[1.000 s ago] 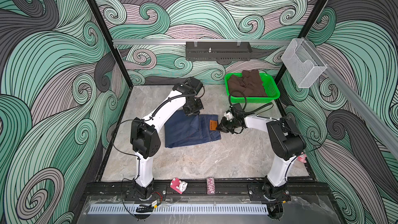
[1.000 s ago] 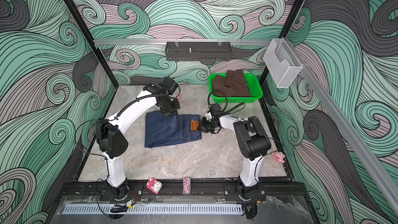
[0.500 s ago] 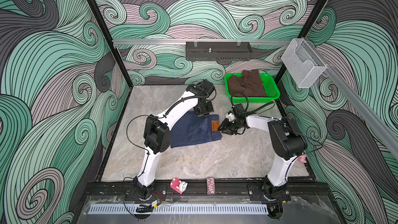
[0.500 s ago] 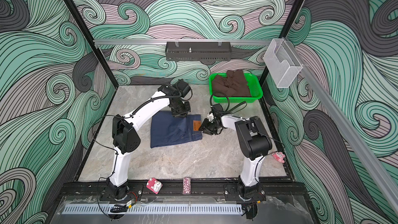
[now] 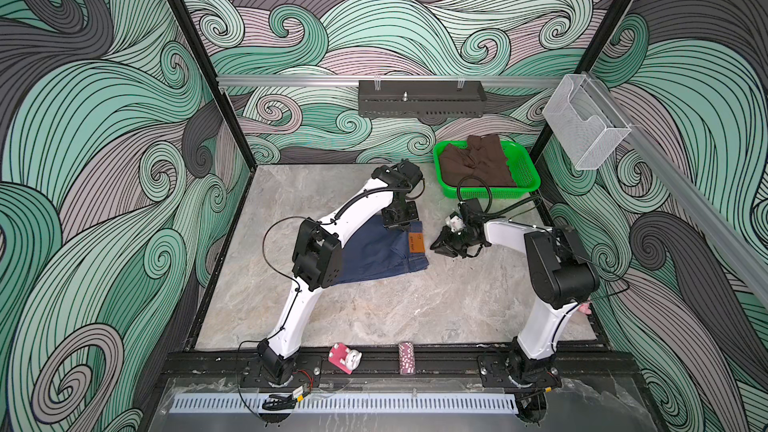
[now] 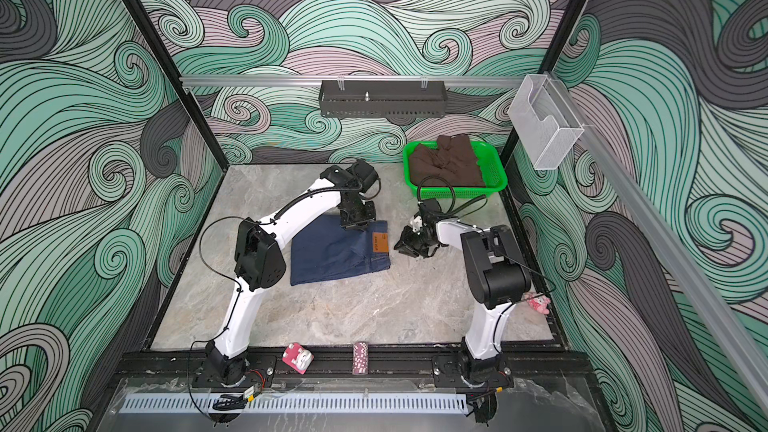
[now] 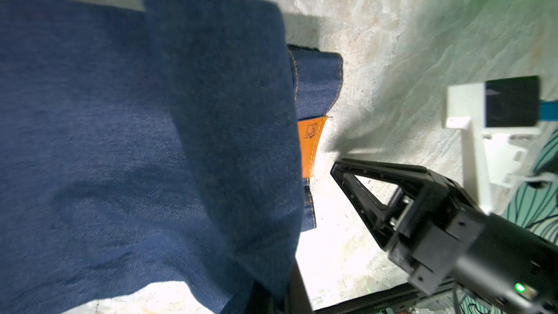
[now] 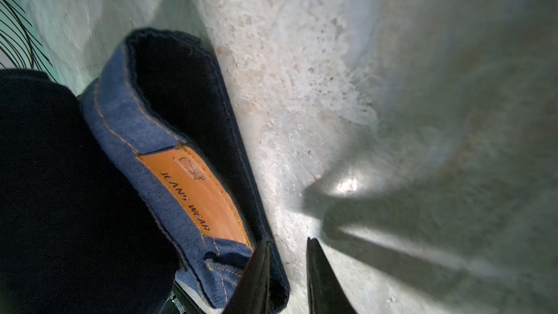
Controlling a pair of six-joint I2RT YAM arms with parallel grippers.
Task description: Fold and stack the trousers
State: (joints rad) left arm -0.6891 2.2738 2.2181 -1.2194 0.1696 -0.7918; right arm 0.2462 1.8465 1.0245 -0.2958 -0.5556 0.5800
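Top views: trousers (image 5: pixel 382 251) (image 6: pixel 336 251) lie folded in a compact rectangle mid-table (image 5: pixel 374 313), tan patch (image 5: pixel 416 242) toward the right arm. Left gripper (image 5: pixel 400 224) sits on their far edge. Right gripper (image 5: pixel 440 245) is just beside the waistband, apart.
Left wrist: left jaws closed, pinching a raised denim fold.
Right wrist: right jaws narrowly parted, bare table between them, nothing held

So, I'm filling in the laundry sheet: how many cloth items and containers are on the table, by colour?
blue jeans: 1
brown clothing: 1 pile, separate pieces cannot be told
green basket: 1
Total: 3
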